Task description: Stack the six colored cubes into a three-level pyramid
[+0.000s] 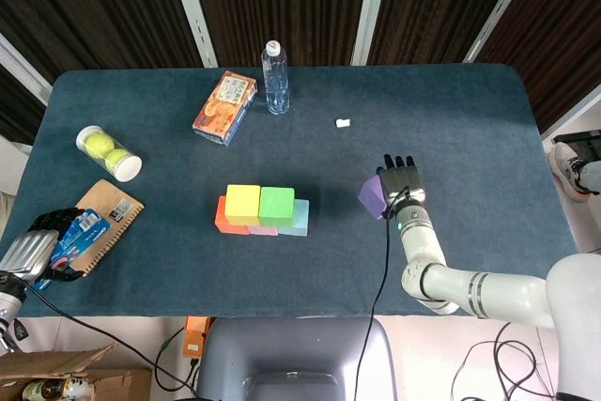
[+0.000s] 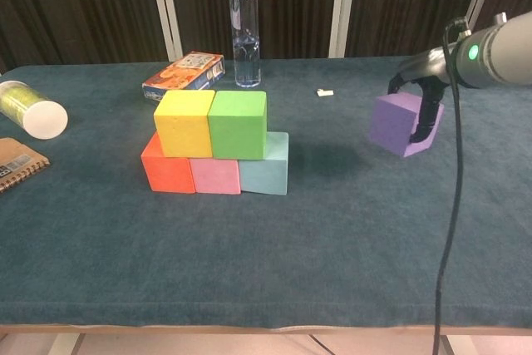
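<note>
Chest view: my right hand (image 2: 424, 89) pinches the purple cube (image 2: 402, 124) aloft at three o'clock of the yellow cube (image 2: 184, 123) and green cube (image 2: 238, 124), carrying it away from them.

Six cubes: orange (image 2: 167, 171), pink (image 2: 215, 176), light blue (image 2: 266, 170), yellow (image 2: 184, 123), green (image 2: 238, 125), purple (image 2: 397, 124); one water bottle (image 1: 274, 78); one snack box (image 1: 225, 107); one tube (image 1: 108, 153) with two tennis balls; one blue packet and one spiral notebook near the left edge; one white scrap (image 1: 344, 123).
</note>
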Motion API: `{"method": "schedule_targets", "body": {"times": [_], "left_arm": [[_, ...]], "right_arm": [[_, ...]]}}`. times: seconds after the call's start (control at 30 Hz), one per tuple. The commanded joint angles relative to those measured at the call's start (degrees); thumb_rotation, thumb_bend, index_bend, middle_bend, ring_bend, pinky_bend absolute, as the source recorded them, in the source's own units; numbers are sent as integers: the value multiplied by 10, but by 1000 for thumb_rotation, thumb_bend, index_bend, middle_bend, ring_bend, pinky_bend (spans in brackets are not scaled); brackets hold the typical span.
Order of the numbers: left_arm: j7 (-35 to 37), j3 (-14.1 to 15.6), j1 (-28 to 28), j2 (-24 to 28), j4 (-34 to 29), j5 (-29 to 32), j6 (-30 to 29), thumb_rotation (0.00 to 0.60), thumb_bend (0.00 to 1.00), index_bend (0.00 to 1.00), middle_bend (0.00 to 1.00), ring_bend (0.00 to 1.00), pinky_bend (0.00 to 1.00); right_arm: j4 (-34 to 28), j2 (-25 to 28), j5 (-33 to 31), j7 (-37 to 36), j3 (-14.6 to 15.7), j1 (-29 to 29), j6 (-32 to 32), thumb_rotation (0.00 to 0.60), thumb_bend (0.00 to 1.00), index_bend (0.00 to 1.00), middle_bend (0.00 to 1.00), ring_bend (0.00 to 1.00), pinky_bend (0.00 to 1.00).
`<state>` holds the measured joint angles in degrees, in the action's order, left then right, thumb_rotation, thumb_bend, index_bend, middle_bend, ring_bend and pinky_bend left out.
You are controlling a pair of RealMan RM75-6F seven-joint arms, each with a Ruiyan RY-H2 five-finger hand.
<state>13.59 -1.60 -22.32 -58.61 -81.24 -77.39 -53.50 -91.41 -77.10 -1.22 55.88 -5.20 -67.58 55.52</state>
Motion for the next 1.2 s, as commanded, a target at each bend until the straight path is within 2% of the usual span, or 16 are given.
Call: {"method": "schedule_targets", "body": {"times": [0.03, 0.33, 0.43, 0.47, 0.6, 0.87, 1.07, 1.2], "left_arm": [[-7, 3, 3, 2, -8, -4, -7, 600, 125, 103, 60, 0, 70], [-13, 6, 8, 3, -17, -10, -18, 600, 126, 103, 60, 0, 70], [-10, 8, 9, 4, -16, -14, -21, 600, 126, 104, 60, 0, 70], [-8, 8, 10, 5, -15, -14, -22, 600, 126, 104, 60, 0, 70], [-6, 8, 10, 5, -14, -14, -23, 600, 126, 103, 60, 0, 70], [4, 10, 14, 5, -8, -17, -26, 600, 126, 103, 60, 0, 70], [1, 10, 16, 7, -15, -17, -32, 600, 126, 103, 60, 0, 70], [-13, 8, 15, 6, -21, -10, -32, 600, 125, 104, 60, 0, 70]], "right_arm": [[0, -6, -6, 7, 7, 2, 6, 600, 185, 497, 0, 0, 0], [22, -39, 4, 7, 12, 10, 25, 600, 185, 435, 0, 0, 0], [34, -53, 14, 3, 12, 16, 32, 600, 184, 326, 0, 0, 0], [36, -55, 17, 1, 11, 18, 31, 600, 185, 258, 0, 0, 0], [37, -57, 19, -6, 8, 22, 26, 600, 185, 140, 0, 0, 0], [4, -30, 36, -22, 7, 38, -8, 600, 184, 43, 0, 0, 0], [-34, 12, 114, -62, 11, 63, -13, 600, 181, 26, 0, 0, 0], [-24, 36, 216, -122, 13, 95, -48, 600, 175, 29, 0, 0, 0]]}}
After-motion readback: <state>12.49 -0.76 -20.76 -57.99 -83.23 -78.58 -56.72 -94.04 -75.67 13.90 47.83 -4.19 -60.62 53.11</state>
